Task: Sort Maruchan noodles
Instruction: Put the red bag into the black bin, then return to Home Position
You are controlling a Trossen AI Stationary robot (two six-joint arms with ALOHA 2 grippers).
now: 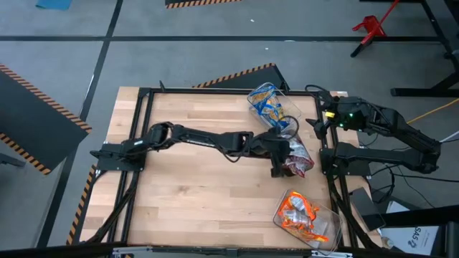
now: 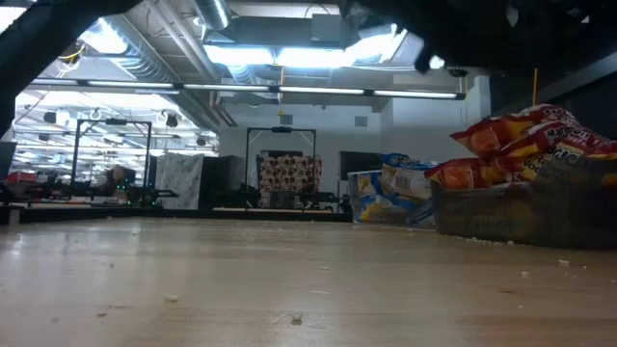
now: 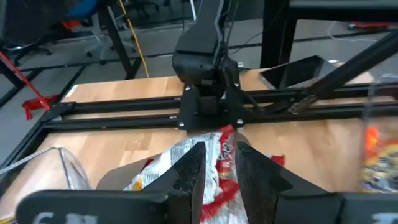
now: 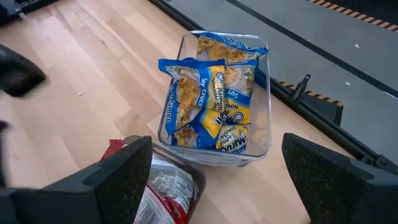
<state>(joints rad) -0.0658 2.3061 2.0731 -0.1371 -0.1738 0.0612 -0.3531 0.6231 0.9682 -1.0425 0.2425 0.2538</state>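
The left gripper [image 1: 280, 166] is held over the red-and-white shiny noodle packets [image 1: 297, 159], its fingers [image 3: 193, 171] slightly parted with nothing gripped. These packets lie between the clear plastic tub [image 4: 261, 134] of blue-and-yellow packets [image 4: 208, 99] and the orange packets [image 1: 300, 215]. The right gripper [image 4: 217, 180] is spread wide, empty, beside that tub.

Hard to tell, from overhead, whether the left gripper [image 1: 278, 169] touches the red and white packets [image 1: 297, 159] beneath it; the arm covers part of the heap. In the left wrist view, packets [image 3: 208, 163] showing between and beside the dark fingers [image 3: 190, 174], with the tub under them cut off at the bottom edge. Orange packets [image 3: 379, 152] blurred behind a clear tub wall, cropped at the picture's side. Right gripper's fingers [image 4: 121, 177] cut off at the frame's lower edge. In the low view, arms merely a dark shape along the top; print on the blue and yellow packets [image 2: 390, 198] too small to read.
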